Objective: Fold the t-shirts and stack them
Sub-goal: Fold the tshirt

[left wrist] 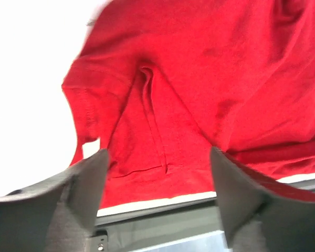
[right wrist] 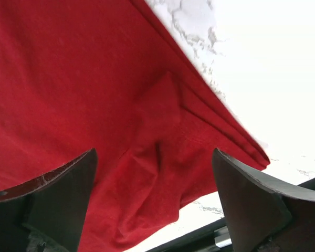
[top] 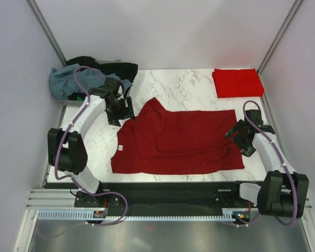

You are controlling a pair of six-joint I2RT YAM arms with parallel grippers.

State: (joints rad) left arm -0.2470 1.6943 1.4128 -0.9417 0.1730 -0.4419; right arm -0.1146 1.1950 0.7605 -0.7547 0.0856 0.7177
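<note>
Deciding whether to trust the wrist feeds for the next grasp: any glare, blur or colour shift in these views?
Top external: even light, sharp, maroon t-shirt dark red. Left wrist: table blown out to white, shirt looks brighter. Right wrist: table washed out, marble veins faint; tool fingers dark, soft.

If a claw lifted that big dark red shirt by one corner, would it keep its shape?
Probably not: the dark red shirt shows soft creases and folded layers, so it would likely droop and hang. It lies thin and flat on the table, so it seems light. Pushed, it would probably bunch up rather than slide whole.
</note>
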